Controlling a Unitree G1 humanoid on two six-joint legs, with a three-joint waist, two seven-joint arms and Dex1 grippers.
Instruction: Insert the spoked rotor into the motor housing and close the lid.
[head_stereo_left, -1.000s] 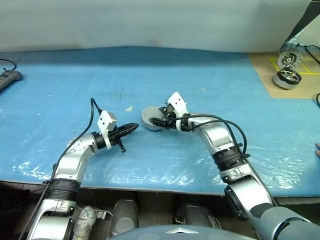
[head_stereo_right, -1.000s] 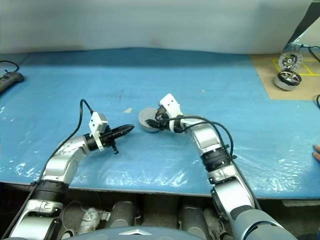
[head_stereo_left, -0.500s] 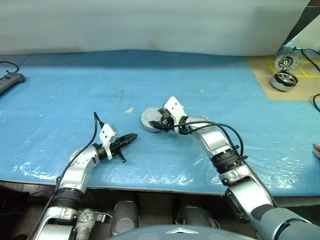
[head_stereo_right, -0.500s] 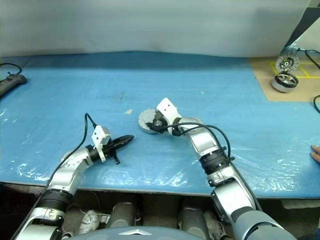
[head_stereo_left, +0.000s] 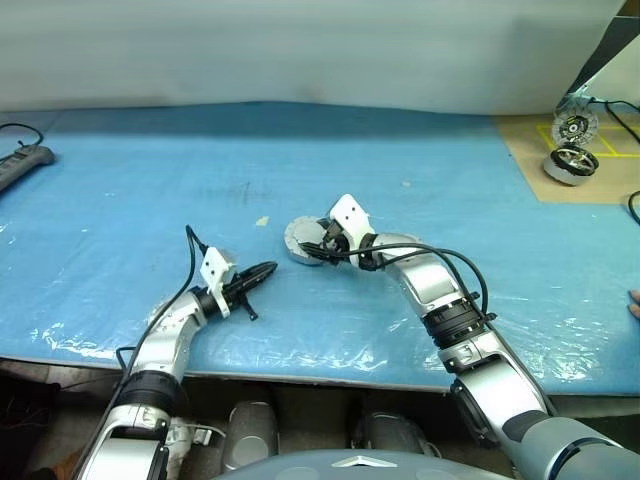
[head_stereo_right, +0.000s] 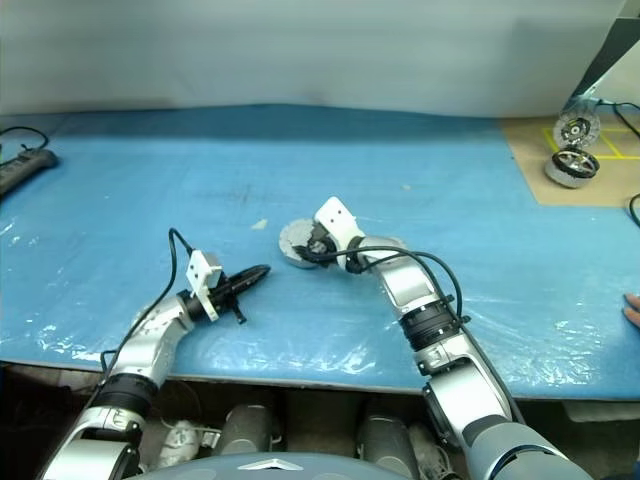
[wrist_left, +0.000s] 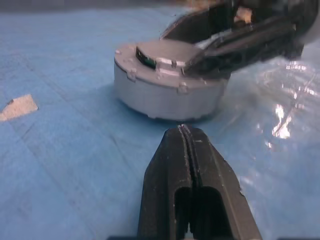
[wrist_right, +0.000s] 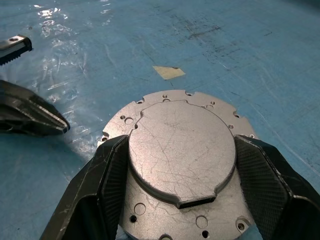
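The motor housing (head_stereo_left: 297, 243) stands on the blue table with the lid (wrist_right: 182, 150) lying flat on top of it, smooth face up. My right gripper (head_stereo_left: 316, 241) reaches in from the right. Its two fingers (wrist_right: 112, 185) press against opposite sides of the lid's raised centre, shut on it. My left gripper (head_stereo_left: 268, 269) is shut and empty, held low over the table. It points at the housing (wrist_left: 165, 95) from the near left, a short gap away. The spoked rotor is hidden.
A brown board (head_stereo_left: 530, 150) at the far right carries a like motor (head_stereo_left: 572, 165) and a wheel (head_stereo_left: 573, 125). A power strip (head_stereo_left: 22, 163) lies at the far left. A scrap of tape (head_stereo_left: 261, 221) sits left of the housing. A person's hand (head_stereo_left: 634, 300) shows at the right edge.
My left gripper has sunk a little toward the table, still shut and pointing at the housing. The right gripper has kept its hold on the lid. The camera view has shifted slightly.
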